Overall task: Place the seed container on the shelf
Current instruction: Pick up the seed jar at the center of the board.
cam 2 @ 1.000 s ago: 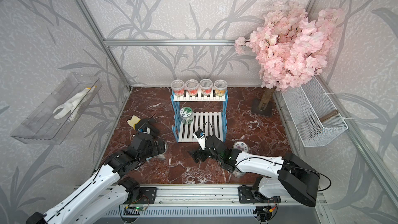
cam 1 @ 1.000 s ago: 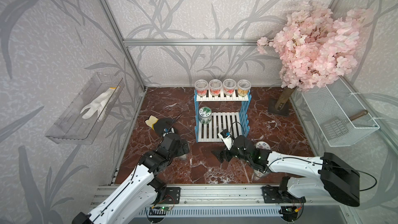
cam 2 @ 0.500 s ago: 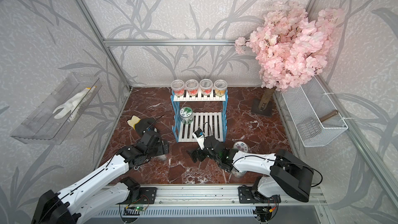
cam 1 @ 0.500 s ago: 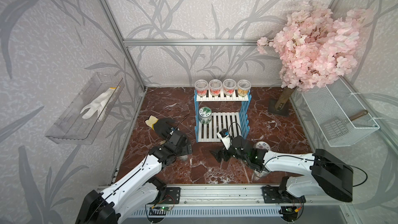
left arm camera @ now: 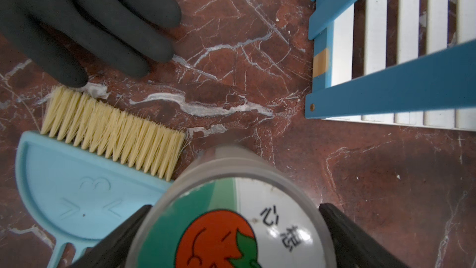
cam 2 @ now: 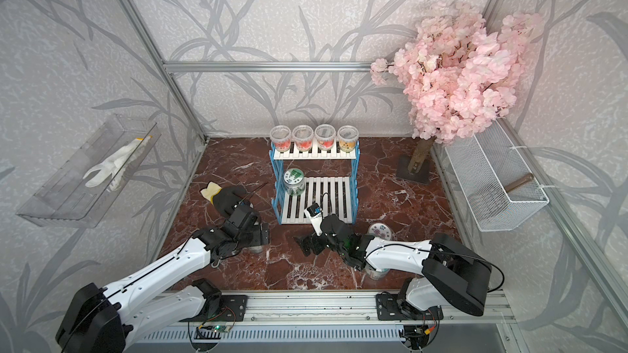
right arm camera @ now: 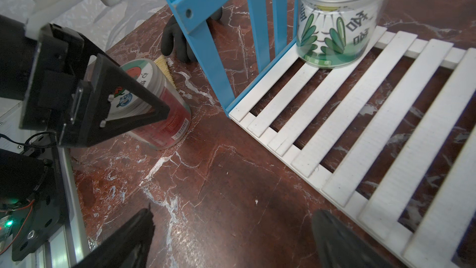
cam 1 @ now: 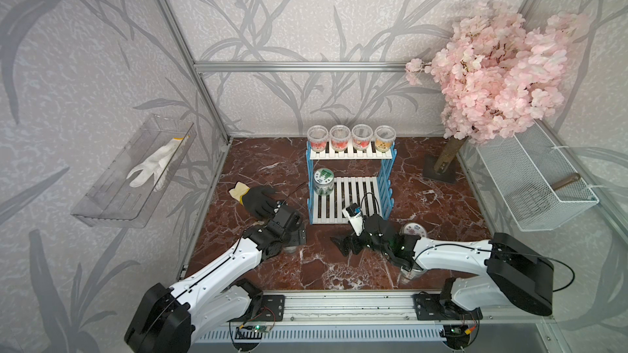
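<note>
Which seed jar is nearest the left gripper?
The tomato-lidded jar on the floor beside the brush, between the left gripper's open jaws; the green-leaf jar stands on the shelf.

Glossy marble floor (left arm camera: 231, 73), matt painted shelf (left arm camera: 386, 94), clear plastic seed container (left arm camera: 231, 215).

**Red marble tabletop (cam 1: 424, 205)**

It carries a blue-and-white shelf (cam 1: 336, 205) at centre and a black glove (cam 1: 260, 198) to the shelf's left. A brush (left arm camera: 110, 127) and tomato jar (right arm camera: 164, 119) stand nearer, a flowered-lid jar (cam 1: 413, 230) near right, a tree base (cam 1: 438, 171) far right.
</note>
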Controlling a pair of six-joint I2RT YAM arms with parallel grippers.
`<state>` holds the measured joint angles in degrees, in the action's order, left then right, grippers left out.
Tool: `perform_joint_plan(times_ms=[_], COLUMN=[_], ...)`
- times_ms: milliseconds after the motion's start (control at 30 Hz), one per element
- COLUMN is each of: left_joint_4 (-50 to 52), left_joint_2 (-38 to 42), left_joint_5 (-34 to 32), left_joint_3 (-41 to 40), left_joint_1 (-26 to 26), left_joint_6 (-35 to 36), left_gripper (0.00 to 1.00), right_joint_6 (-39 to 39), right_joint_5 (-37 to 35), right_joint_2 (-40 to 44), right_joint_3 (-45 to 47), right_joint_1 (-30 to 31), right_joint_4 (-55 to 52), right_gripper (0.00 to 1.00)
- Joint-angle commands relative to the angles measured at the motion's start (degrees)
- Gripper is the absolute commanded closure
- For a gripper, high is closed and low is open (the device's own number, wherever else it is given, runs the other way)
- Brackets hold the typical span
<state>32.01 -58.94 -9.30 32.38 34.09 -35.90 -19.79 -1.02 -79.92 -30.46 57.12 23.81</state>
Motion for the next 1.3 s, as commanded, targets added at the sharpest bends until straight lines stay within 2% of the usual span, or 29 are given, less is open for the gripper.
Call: perform_joint_plan(times_ms=[0,233,400,600,800,1100,1200,1267], left_joint_4=[2.09,4.55,8.34,9.86,0.87,-1.09,0.85,2.16], left_joint_2=[0.15,1.87,2.11,4.44,4.76,-1.66,-4.11,-5.56], left_joint_5=[-2.71,-4.08,-3.49,-1.1,-5.5,-11.33,-11.92,-11.64], left_joint_3=[2.59,2.76,4.93,4.51,3.05,2.39,4.01,5.4], left_joint_1=[2.13,5.85,7.63,14.42,22.67,26.81,27.45,27.48], left_joint_6=[0.71,-2.11,-3.45,-11.71,-20.52,-25.67,-24.8,-22.28], left_gripper=[0.03,0.19,0.23,0.24,0.24,0.24,0.2,0.13], right_joint_6=[-0.98,-0.17,0.06,0.21,1.44,3.24,2.87,2.61], right_joint_5=[-1.81,-6.33,-7.9,-10.2,-10.16,-8.83,-9.09,-9.22], right_joint_2=[-0.27,3.54,5.43,6.78,9.37,10.96,10.64,10.37], right_joint_3=[-0.06,2.61,4.16,5.11,7.65,9.05,9.54,9.88], right_joint_1=[0.18,0.18,0.18,0.18,0.17,0.16,0.16,0.16], right_joint_4=[0.66,1.85,2.59,1.62,4.8,6.18,6.59,6.99], right_gripper=[0.01,0.01,0.01,0.01,0.01,0.01,0.01,0.01])
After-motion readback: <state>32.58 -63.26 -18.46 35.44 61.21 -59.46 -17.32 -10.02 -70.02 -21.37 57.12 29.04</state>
